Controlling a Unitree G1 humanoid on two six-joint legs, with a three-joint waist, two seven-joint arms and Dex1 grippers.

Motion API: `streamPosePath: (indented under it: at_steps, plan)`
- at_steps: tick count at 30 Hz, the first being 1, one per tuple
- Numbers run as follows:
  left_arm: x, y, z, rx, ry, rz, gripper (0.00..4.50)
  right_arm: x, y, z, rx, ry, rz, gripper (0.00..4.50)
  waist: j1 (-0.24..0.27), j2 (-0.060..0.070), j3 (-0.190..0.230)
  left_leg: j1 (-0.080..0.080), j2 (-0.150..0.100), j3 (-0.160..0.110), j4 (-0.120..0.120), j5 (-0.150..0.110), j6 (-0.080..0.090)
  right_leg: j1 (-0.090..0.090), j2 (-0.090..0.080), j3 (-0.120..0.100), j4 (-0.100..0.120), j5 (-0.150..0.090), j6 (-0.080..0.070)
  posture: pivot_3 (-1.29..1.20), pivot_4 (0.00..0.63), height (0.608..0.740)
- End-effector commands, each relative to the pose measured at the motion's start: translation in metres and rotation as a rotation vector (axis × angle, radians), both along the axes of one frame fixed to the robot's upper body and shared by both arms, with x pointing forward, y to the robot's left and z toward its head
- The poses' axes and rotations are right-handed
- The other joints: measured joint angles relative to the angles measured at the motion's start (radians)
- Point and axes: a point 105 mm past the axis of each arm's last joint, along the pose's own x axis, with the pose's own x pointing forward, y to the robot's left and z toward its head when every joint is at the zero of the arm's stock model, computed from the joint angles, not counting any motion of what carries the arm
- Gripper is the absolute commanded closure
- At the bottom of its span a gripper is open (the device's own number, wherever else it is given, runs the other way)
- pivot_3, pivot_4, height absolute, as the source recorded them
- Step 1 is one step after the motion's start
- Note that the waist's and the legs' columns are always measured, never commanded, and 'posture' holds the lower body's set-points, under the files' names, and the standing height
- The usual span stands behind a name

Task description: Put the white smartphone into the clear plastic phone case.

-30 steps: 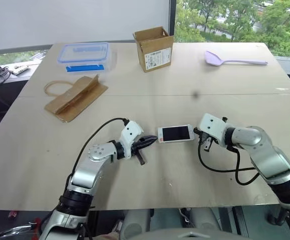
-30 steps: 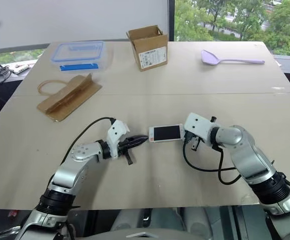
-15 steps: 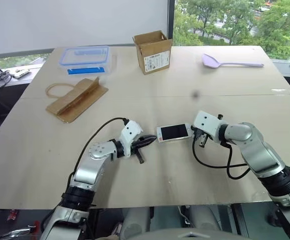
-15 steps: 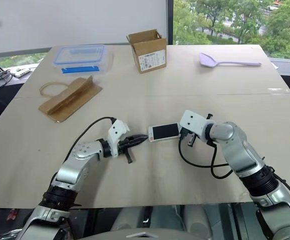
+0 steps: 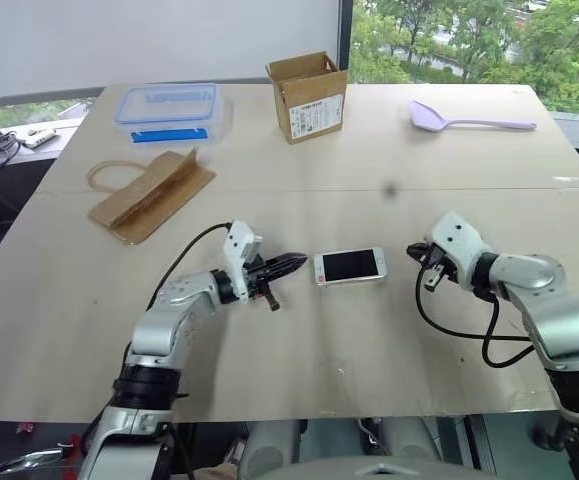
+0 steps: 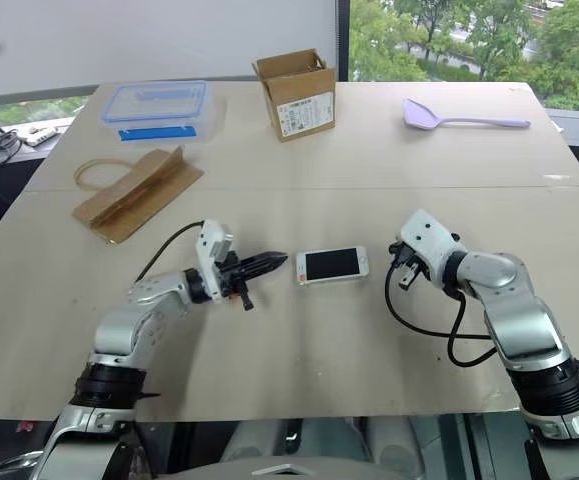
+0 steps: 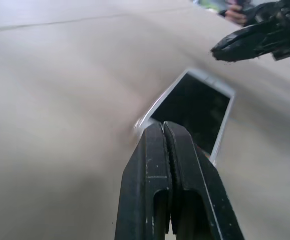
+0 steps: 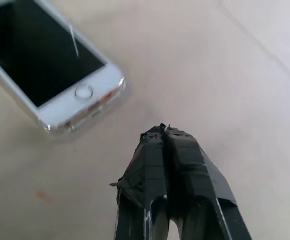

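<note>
Phone seated in case; task not done yet.
White smartphone (image 8: 49, 65) lies inside clear plastic phone case (image 8: 115, 95); left pincer (image 5: 287, 265) and right pincer (image 5: 416, 251) clenched, empty, apart.

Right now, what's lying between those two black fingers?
The white smartphone lies flat on the table between the left fingers and right fingers, seen from the head.

Silver arms, white wrist housings, black looping cables; left gripper (image 5: 291, 264) and right gripper (image 5: 415, 251) black, taped.
</note>
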Motion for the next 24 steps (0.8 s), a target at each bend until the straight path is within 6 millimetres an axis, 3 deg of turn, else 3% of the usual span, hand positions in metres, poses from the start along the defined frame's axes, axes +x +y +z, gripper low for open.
streamPosePath:
  at_steps: [1, 4, 10, 17, 24]
  plan:
    - [0.005, -0.026, 0.0, 0.02, -0.016, -0.042, 4.48, -0.001, 0.014, 0.017, 0.087, -0.046, 0.042, 4.5, -0.002, 0.0, 0.0, 0.0, 0.0, 0.001, 0.0, 0.0, 0.0, 0.0, 0.0, 0.0, 0.0, 0.0, 0.0, 0.0, 0.15, 0.74]
    - [0.007, -0.042, -0.009, 0.087, -0.011, -0.077, 4.48, 0.003, 0.033, 0.01, 0.121, -0.01, 0.096, 4.5, -0.014, -0.001, 0.0, 0.001, 0.0, 0.002, 0.0, 0.0, 0.0, 0.0, 0.001, 0.0, 0.001, 0.0, 0.0, 0.0, 0.15, 0.74]
    - [0.002, -0.037, -0.025, 0.192, 0.011, -0.075, 4.48, 0.004, 0.05, -0.012, 0.089, 0.078, 0.177, 4.5, -0.013, 0.0, 0.0, 0.002, 0.002, 0.002, -0.001, 0.0, 0.0, 0.0, 0.003, 0.0, 0.002, 0.0, -0.001, 0.0, 0.15, 0.74]
    - [-0.001, -0.036, -0.028, 0.199, 0.022, -0.034, 4.48, 0.006, 0.032, -0.06, -0.11, 0.245, 0.166, 4.5, -0.008, -0.001, -0.001, 0.005, 0.002, 0.001, 0.0, 0.0, 0.0, 0.003, 0.002, 0.0, 0.001, 0.0, 0.0, 0.0, 0.15, 0.74]
    - [-0.003, -0.038, -0.032, 0.2, 0.022, -0.017, 4.48, -0.006, 0.022, -0.108, -0.226, 0.534, 0.144, 4.5, -0.007, -0.005, -0.018, 0.023, 0.005, -0.003, -0.002, 0.0, 0.0, 0.021, 0.002, -0.002, -0.003, -0.006, 0.0, 0.0, 0.15, 0.74]
